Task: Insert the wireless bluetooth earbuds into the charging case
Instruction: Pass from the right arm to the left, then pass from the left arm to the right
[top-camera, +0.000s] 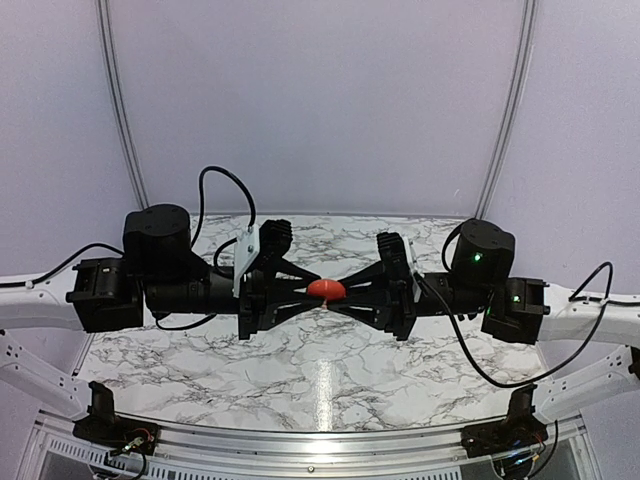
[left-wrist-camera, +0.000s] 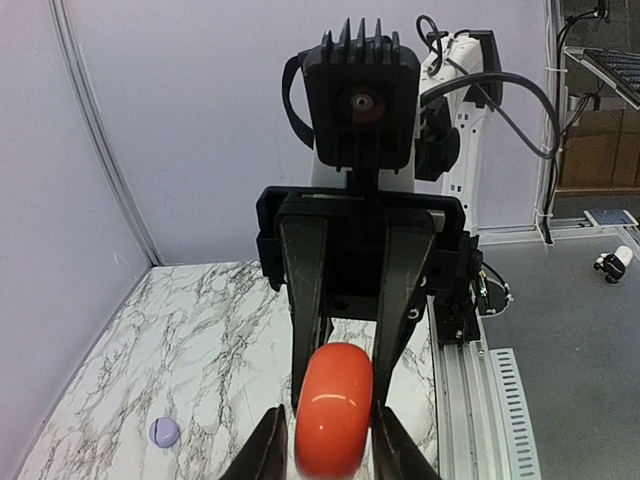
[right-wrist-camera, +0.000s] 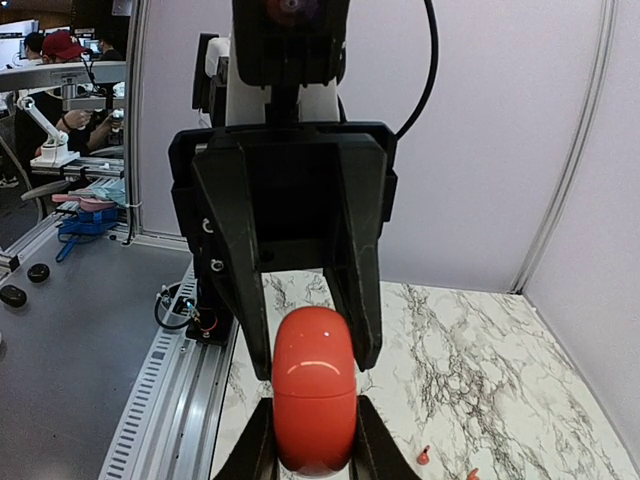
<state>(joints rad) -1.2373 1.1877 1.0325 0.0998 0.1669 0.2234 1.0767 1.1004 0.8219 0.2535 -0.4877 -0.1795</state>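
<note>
Earbuds (right-wrist-camera: 425, 456) apart from right gripper (right-wrist-camera: 313, 445)

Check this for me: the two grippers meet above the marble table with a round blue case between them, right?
No, the case is red, not blue. The top external view shows it between the left gripper and right gripper above the marble table.

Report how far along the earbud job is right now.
Done: the red charging case is up off the marble table. In hand: the right tool grips it in midair and the left tool is closing on it from the opposite side; it looks closed. Left: two tiny red earbuds lie on the table, outside the case, so opening it and inserting them are not yet done.
</note>
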